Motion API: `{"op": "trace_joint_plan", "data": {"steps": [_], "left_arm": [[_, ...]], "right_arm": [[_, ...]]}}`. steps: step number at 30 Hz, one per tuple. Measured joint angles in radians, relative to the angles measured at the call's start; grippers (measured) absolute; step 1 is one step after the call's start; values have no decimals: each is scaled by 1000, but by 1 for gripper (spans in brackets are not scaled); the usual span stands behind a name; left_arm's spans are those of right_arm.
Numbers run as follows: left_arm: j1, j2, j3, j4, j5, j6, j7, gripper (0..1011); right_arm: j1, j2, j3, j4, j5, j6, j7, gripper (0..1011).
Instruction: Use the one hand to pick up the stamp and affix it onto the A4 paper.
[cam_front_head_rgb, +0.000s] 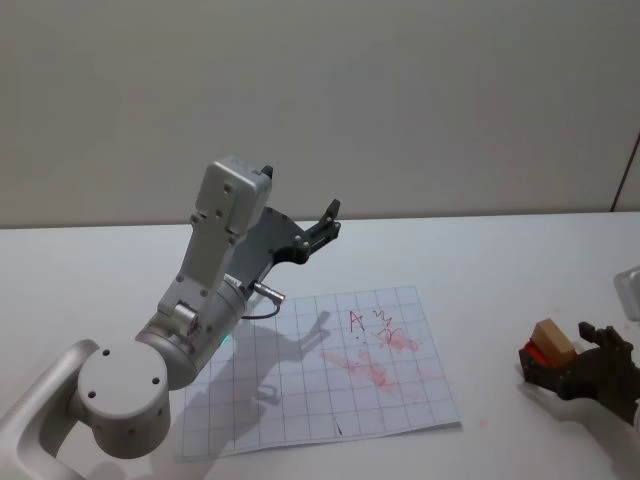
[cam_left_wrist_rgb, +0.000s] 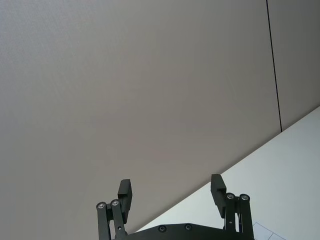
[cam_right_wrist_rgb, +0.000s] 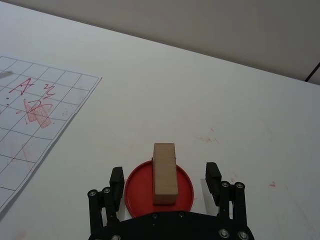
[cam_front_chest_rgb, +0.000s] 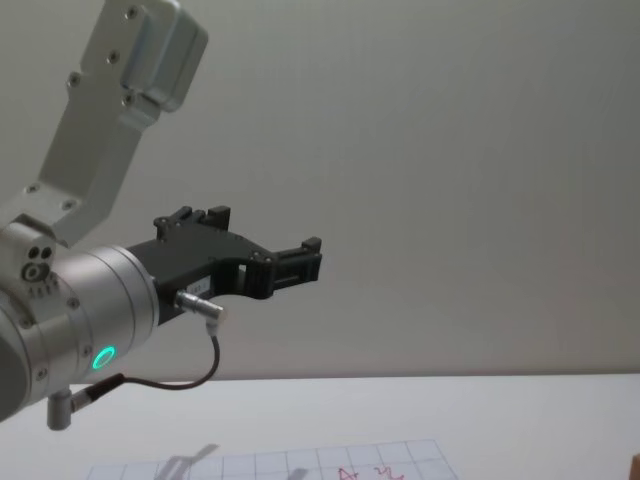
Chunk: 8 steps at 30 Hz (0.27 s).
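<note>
**Right gripper open around the stamp on its red pad**

You had the right gripper at the right edge of the table, low and close to the surface. Its fingers were spread wide, one on each side of the stamp, and neither touched the wood; the jaws were released, open again. The stamp, a tan wooden block, stood on a round red ink pad, with its long side running between the fingers. In the head view you could see the stamp on the pad, just in front of the gripper.

The A4 paper lay flat on the table to the left of the stamp, well apart from it. Red marks and smears covered the middle of its grid.

Your left gripper hung raised above the far left corner of the paper, pointing toward the wall. Its jaws were open and held nothing, as the left wrist view showed.
</note>
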Motion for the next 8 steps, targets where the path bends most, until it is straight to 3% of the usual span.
{"op": "trace_joint_plan", "data": {"steps": [8], "left_arm": [[0, 0, 0, 0, 0, 0, 0, 1001]], "right_arm": [[-1, 0, 0, 0, 0, 1, -1, 1001]]}}
